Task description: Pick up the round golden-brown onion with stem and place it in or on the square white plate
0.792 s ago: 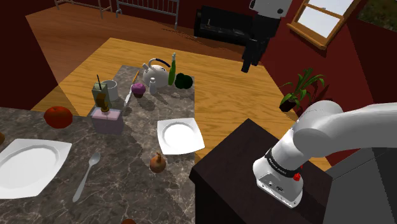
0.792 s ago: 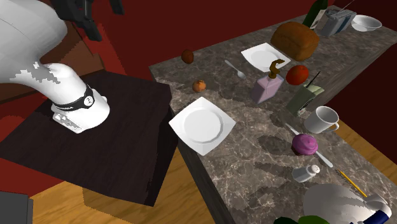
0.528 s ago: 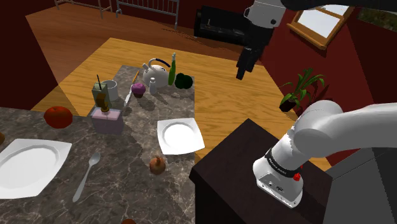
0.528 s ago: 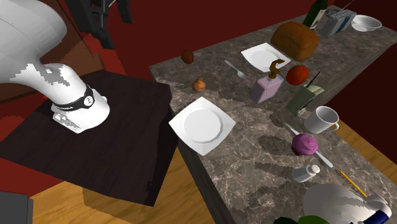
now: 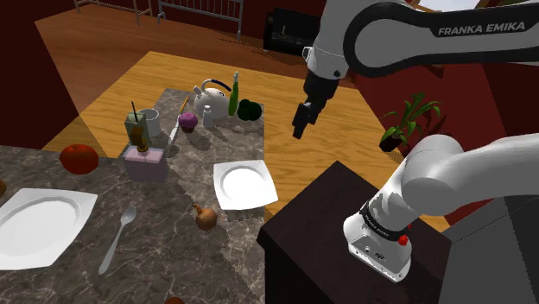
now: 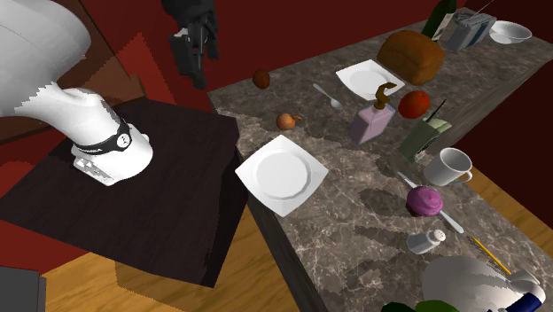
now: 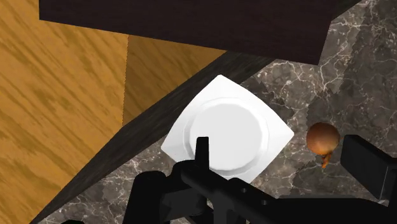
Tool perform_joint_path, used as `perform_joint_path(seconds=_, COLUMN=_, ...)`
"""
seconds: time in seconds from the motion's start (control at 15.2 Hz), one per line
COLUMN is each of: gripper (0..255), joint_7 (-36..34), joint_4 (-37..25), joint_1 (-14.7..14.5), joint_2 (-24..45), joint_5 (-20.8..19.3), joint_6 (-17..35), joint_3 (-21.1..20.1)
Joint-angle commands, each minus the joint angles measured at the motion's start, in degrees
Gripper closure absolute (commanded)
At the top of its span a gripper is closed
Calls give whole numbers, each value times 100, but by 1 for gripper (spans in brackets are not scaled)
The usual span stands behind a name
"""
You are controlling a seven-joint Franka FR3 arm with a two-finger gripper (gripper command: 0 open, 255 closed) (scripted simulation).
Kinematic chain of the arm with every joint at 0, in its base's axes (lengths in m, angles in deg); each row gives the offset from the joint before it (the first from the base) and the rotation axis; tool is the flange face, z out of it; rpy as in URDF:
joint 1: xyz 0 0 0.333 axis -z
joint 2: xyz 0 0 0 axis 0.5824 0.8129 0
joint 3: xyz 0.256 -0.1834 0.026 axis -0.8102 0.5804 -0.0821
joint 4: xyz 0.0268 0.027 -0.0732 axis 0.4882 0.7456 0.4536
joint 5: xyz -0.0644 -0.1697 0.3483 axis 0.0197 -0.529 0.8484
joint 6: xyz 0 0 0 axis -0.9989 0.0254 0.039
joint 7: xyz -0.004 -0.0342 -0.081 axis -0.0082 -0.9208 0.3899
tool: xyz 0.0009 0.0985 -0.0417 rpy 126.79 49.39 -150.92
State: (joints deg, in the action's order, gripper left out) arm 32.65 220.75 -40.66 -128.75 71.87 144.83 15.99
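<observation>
The golden-brown onion (image 5: pixel 206 217) (image 6: pixel 285 120) (image 7: pixel 322 137) lies on the dark marble counter (image 5: pixel 173 259), its stem tipped sideways. Beside it, near the counter's edge by the stand, rests the small square white plate (image 5: pixel 264 197) (image 6: pixel 253 168) (image 7: pixel 219 89), with nothing on it. My black gripper (image 5: pixel 300 131) (image 6: pixel 197 78) hangs high in the air over the counter, well apart from both. In the wrist view one black finger (image 7: pixel 366 167) shows close to the onion, and the fingers stand apart with nothing between them.
A larger white plate (image 5: pixel 17 250), a spoon (image 5: pixel 117 237), a tomato (image 5: pixel 79 158), a lilac dispenser (image 5: pixel 145 164), a mug (image 5: pixel 152 121), a kettle (image 5: pixel 210 97) and a bottle (image 5: pixel 233 93) crowd the counter. A bread loaf (image 6: pixel 412 55) sits farther off. The dark stand (image 5: pixel 337 224) adjoins the counter.
The arm has swung down and toward the shoulder view's left, nearer the counter. The onion has shifted slightly away from the small plate and its stem now points sideways.
</observation>
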Motion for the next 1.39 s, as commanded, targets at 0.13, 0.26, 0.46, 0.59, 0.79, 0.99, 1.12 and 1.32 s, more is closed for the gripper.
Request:
perform_joint_path(seconds=0.13, gripper=0, joint_7=-187, joint_4=413, joint_1=-226, joint_2=403, joint_5=230, joint_6=1008, joint_3=-403)
perform_joint_path(seconds=0.26, gripper=0, joint_7=-293, joint_4=538, joint_1=-319, joint_2=708, joint_5=320, joint_6=1526, joint_3=-619)
perform_joint_path(seconds=0.46, gripper=0, joint_7=-478, joint_4=651, joint_1=-413, joint_2=1272, joint_5=400, joint_6=2330, joint_3=-962)
perform_joint_path(seconds=0.59, gripper=0, joint_7=-634, joint_4=675, joint_1=-429, joint_2=1713, joint_5=391, joint_6=2878, joint_3=-1208)
perform_joint_path(seconds=0.79, gripper=0, joint_7=-967, joint_4=633, joint_1=-345, joint_2=2456, joint_5=203, joint_6=3698, joint_3=-1617)
perform_joint_path(seconds=0.99, gripper=0, joint_7=-1568, joint_4=503, joint_1=-61, joint_2=3286, joint_5=-400, joint_6=4478, joint_3=-2095)
perform_joint_path(seconds=1.12, gripper=0, joint_7=-2302, joint_4=356, joint_1=273, joint_2=3896, joint_5=-1283, joint_6=4930, joint_3=-2435)
perform_joint_path(seconds=1.32, gripper=0, joint_7=-4158, joint_4=-52, joint_1=483, joint_2=4931, joint_5=-3633, joint_6=5304, joint_3=-2440)
